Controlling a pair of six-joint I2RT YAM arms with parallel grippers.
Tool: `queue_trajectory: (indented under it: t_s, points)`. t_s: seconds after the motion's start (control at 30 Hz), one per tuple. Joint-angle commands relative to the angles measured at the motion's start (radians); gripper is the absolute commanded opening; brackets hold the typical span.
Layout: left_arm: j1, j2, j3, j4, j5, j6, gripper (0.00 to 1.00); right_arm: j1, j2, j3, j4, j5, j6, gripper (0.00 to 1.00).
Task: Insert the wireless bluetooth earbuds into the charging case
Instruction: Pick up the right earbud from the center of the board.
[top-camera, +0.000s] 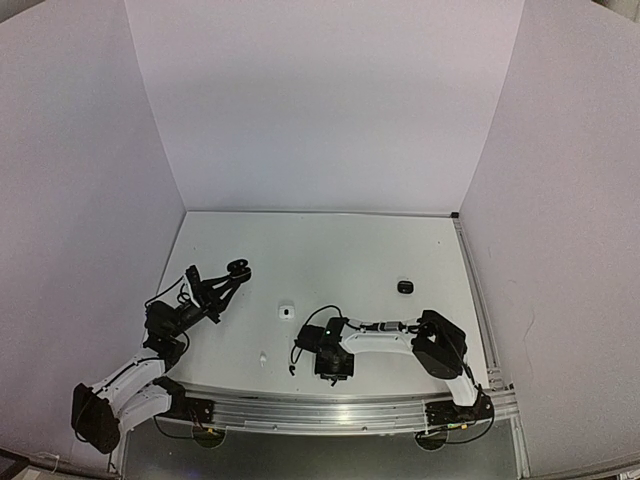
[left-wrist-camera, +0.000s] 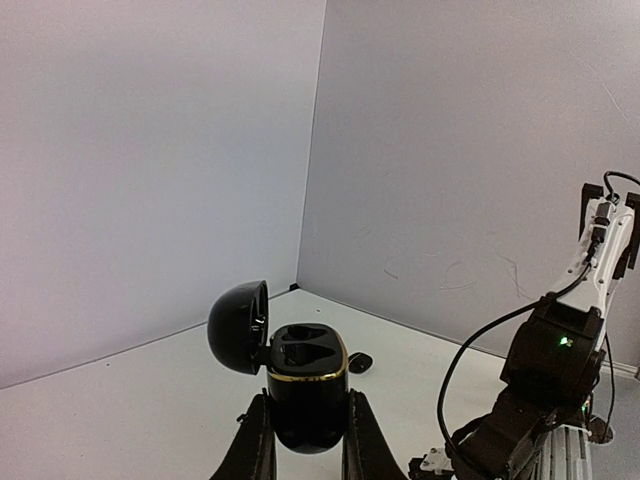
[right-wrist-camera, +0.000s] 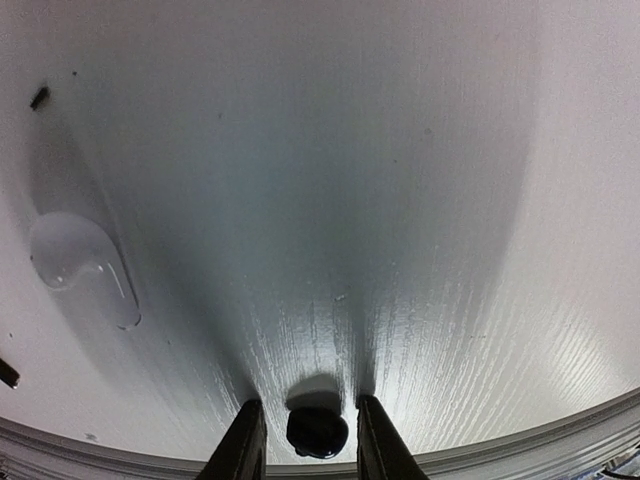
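The white desk (top-camera: 330, 250) is the biggest thing, with plain white walls (top-camera: 320, 100) on three sides.

The right arm (top-camera: 385, 335) bends over the near part of the desk. The left arm (top-camera: 130, 385) reaches up from the near left corner.

The left fingers (left-wrist-camera: 255, 450) are closed tight on a black charging case (left-wrist-camera: 308, 395). One finger is on each side of its round bottom, and they hold it up off the desk. The case stands upright. Its round lid (left-wrist-camera: 238, 325) is flipped open and hangs off the left side of the case. A thin gold ring runs around the top edge, and two dark slots (left-wrist-camera: 305, 350) show on top.

The right fingers (right-wrist-camera: 245, 445) point down at the desk. They stand a little apart. A black earbud (right-wrist-camera: 317, 432) lies on the desk right between them. A thin gap shows on each side of it, so they are not squeezing it.

A white earbud (right-wrist-camera: 75, 250) lies on the desk to the left of the right fingers and farther out, well apart from them. It looks blurry.

A small white thing (top-camera: 286, 312) sits on the desk between the two sets of fingers. A small black thing (top-camera: 405, 287) sits past the right fingers, toward the back. I cannot tell what these two are.
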Motion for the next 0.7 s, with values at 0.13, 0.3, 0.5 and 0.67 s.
queue_trajectory:
  t_s: [0.13, 0.3, 0.5, 0.67]
  points:
    - [0.001, 0.006, 0.024, 0.031, 0.012, 0.005, 0.0, 0.014, 0.003, -0.031, -0.023, -0.005, -0.007, 0.22]
    - [0.001, 0.01, 0.029, 0.028, 0.022, 0.007, 0.0, 0.014, 0.008, -0.028, -0.022, 0.031, -0.014, 0.19]
    - [0.001, 0.009, 0.034, 0.015, 0.027, 0.003, 0.0, 0.014, 0.014, -0.021, -0.022, 0.036, -0.024, 0.11]
    - [0.001, 0.013, 0.042, 0.006, 0.04, 0.002, 0.0, 0.014, -0.001, -0.014, -0.024, 0.074, -0.035, 0.05]
